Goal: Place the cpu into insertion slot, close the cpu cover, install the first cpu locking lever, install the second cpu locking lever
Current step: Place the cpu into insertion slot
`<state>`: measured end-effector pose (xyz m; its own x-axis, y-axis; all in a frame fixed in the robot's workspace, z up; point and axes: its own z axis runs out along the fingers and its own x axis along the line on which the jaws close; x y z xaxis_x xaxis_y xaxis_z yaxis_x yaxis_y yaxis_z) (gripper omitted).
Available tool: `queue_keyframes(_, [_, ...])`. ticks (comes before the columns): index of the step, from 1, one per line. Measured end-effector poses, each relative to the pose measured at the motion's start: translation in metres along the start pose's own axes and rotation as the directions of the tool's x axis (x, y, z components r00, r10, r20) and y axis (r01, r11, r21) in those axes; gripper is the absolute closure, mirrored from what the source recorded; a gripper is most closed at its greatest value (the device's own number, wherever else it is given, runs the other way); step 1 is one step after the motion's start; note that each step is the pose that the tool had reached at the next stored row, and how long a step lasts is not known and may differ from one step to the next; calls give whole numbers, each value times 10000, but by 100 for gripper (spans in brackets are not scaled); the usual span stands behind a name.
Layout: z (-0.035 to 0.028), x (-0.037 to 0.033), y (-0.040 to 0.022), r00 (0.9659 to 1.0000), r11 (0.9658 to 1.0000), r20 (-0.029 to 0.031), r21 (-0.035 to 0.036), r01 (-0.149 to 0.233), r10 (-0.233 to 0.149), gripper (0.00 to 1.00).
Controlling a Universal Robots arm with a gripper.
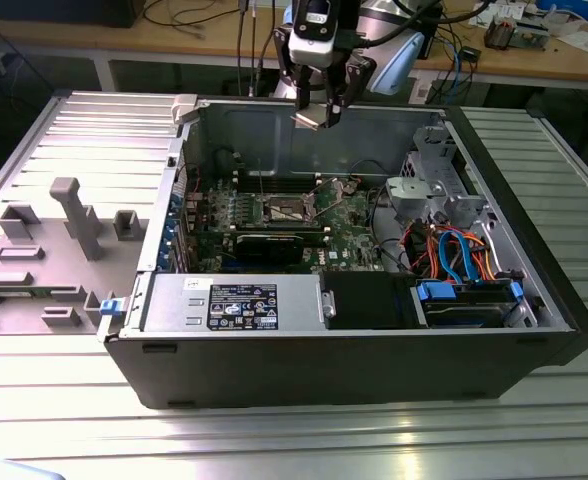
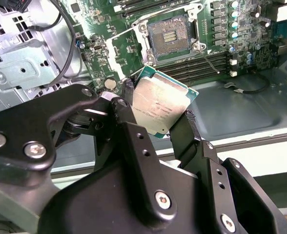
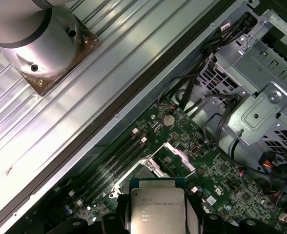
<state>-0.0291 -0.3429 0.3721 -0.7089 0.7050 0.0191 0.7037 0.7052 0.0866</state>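
My gripper [image 1: 314, 110] hangs above the open computer case, over its back wall, shut on the cpu [image 1: 310, 116]. Both wrist views show the cpu [image 2: 159, 106] [image 3: 158, 208] as a silver-topped square with a green edge, pinched at two opposite sides by the black fingers [image 2: 183, 137]. Well below it on the green board lies the insertion slot [image 1: 285, 210] [image 2: 169, 34], uncovered, its dark centre showing. The cpu cover [image 1: 336, 189] [image 3: 178, 159] stands swung up beside the slot. A thin locking lever [image 2: 210, 57] lies loose along the slot's side.
Memory slots [image 2: 202, 66] run beside the socket. A long black card [image 1: 271, 243] lies in front of the socket in the exterior view. A metal drive cage [image 1: 429, 190] with cables fills the case at the exterior view's right. A power supply [image 1: 234, 303] sits along the case's front.
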Motion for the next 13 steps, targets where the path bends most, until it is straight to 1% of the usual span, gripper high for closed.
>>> queue_keyframes(5, [1,4,-3,9995,9995,26,-5,-303,303,46])
queue_keyframes(10, [1,9,-9,9990,9990,39,-9,-447,447,46])
queue_keyframes(13, [1,9,-9,9989,9989,40,-9,-467,467,46])
